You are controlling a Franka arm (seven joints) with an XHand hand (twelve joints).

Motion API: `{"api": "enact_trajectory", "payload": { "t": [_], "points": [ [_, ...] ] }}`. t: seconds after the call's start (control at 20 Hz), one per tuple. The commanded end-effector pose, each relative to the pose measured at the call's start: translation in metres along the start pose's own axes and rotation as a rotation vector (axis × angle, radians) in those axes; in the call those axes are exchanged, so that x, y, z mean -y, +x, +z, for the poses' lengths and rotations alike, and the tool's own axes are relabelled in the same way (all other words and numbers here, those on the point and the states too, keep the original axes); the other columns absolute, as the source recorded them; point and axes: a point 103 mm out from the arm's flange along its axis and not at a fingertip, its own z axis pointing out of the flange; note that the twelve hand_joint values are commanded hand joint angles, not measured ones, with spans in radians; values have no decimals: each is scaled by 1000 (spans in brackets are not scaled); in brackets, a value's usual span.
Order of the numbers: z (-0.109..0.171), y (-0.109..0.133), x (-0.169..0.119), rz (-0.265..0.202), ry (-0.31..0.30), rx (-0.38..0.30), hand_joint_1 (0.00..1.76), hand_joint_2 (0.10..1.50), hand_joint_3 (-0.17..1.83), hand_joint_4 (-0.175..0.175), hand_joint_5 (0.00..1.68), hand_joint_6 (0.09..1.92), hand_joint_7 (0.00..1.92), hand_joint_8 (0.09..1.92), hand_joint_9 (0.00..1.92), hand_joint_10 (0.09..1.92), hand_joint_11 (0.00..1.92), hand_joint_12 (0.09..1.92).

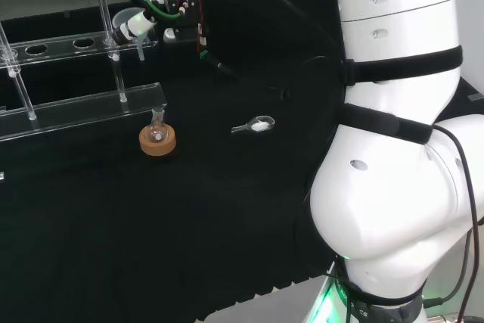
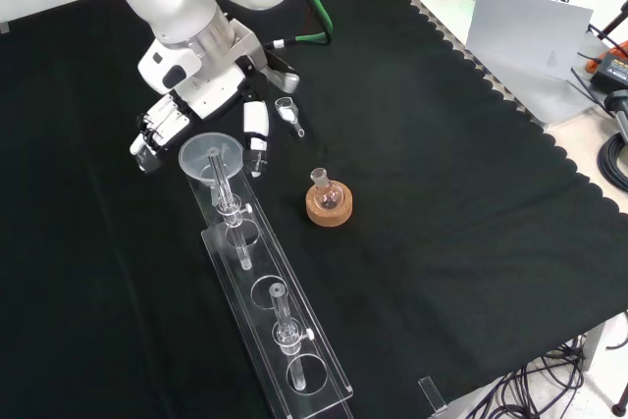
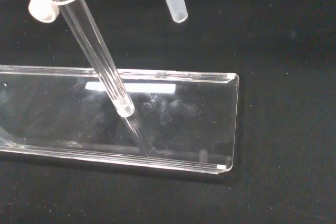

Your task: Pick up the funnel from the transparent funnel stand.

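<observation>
The hand [image 2: 201,95], fingers spread and holding nothing, straddles the funnel [image 2: 210,155] seated upright at the stand's [image 2: 294,360] end.

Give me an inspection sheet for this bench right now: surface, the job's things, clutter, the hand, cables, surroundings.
Surface: black cloth over the bench, scalloped along its edge.
Job's things: funnel seated in the end hole of the transparent funnel stand, its stem hanging through the upper shelf.
Clutter: small round-bottom flask upright on a cork ring beside the stand; small clear scoop with white contents, lying apart on the cloth.
Hand: hand at the funnel, fingers on either side of its bowl; contact not clear.
Cables: green cable trailing across the cloth from the arm; black cables off the bench edge.
Surroundings: white panel standing beyond the cloth.
</observation>
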Motion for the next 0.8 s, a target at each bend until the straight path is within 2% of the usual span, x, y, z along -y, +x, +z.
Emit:
{"api": "enact_trajectory", "payload": {
  "t": [0.05,0.65,0.8],
  "points": [
    [-4,5,5,-8,-15,1,472,759,17,-37,0,87,139,95,75,87,0,744],
    [-5,19,9,-23,-9,6,469,761,17,-40,0,87,139,108,85,94,0,758],
    [-4,22,9,-33,-6,5,467,763,14,-40,0,87,108,188,27,253,0,774]
  ]
}}
